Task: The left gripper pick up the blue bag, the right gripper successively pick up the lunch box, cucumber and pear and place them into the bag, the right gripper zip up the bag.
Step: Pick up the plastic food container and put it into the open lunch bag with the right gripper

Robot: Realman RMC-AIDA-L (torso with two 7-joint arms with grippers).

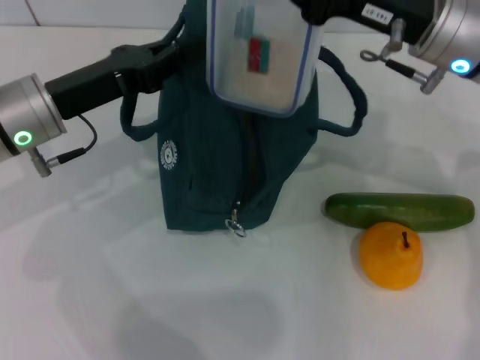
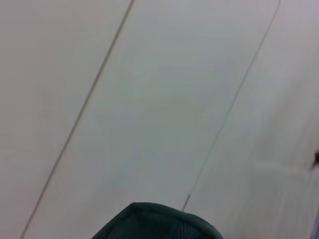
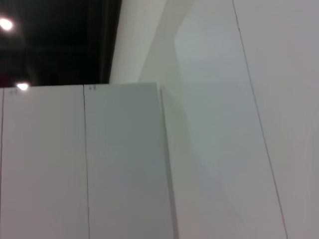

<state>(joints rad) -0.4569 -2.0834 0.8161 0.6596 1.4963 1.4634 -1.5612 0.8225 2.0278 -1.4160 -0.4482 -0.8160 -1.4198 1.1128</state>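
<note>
Tabletop (image 1: 150, 300), plain white, bears blue bag (image 1: 217, 165), cucumber (image 1: 401, 211), pear (image 1: 391, 255); both claws are nearly shut.

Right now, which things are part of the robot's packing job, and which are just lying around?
Part of the job:
- blue bag, held up by the left claw
- lunch box, held over the bag by the right claw
- cucumber, waiting on the table
- pear, touching the cucumber

Just lying around:
- nothing; only the white table itself
</note>
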